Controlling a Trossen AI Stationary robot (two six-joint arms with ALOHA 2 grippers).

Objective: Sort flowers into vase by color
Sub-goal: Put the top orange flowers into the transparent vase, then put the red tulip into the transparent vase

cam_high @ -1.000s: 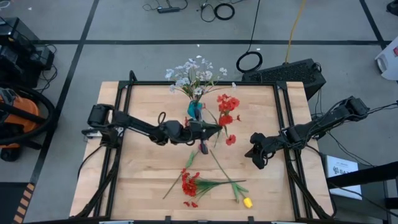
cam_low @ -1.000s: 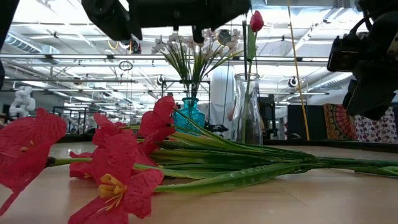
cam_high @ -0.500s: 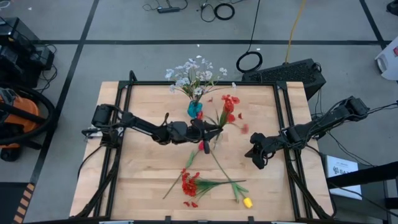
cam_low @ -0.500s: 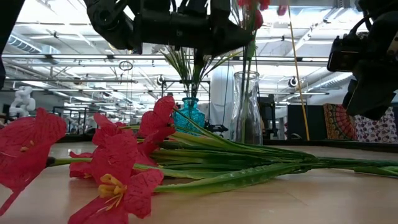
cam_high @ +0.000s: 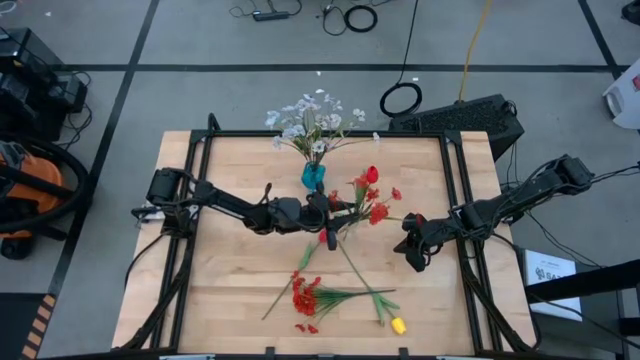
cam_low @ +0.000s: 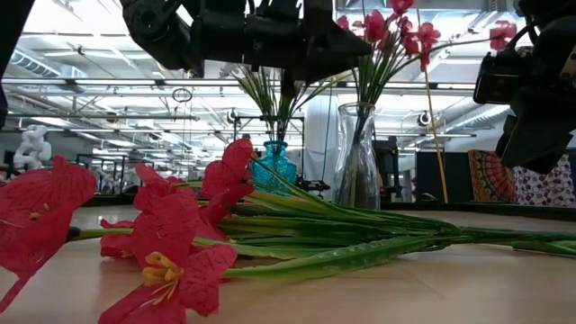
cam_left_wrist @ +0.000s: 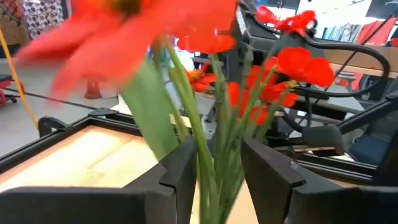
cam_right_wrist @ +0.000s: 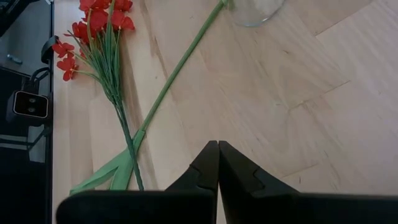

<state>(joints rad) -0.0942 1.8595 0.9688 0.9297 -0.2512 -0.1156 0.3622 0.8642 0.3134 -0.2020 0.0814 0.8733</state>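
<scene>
A bunch of red flowers stands with its stems in the clear glass vase, and its blooms fan out above the rim. My left gripper is open at mid-table above that vase, one finger on each side of the green stems. White flowers stand in the blue vase behind. A red small-bloom cluster and a yellow tulip lie on the table near its front. My right gripper hangs shut over the table's right part, holding nothing. My left gripper comes level from the table's left, its fingers standing on either side of the red flowers' stems above the clear vase's rim. The stems run upright through the gap. Whether a finger touches them, I cannot tell.
A long green stem lies slanting on the table from beside the clear vase toward the front. A black frame edges the wooden table. Bare wood shows at the left and right front.
My left gripper has shifted a little toward the table's right edge and come down over the clear vase. The red bunch has slid down so that its stems stand in the vase, and its blooms have fanned out toward the right.
</scene>
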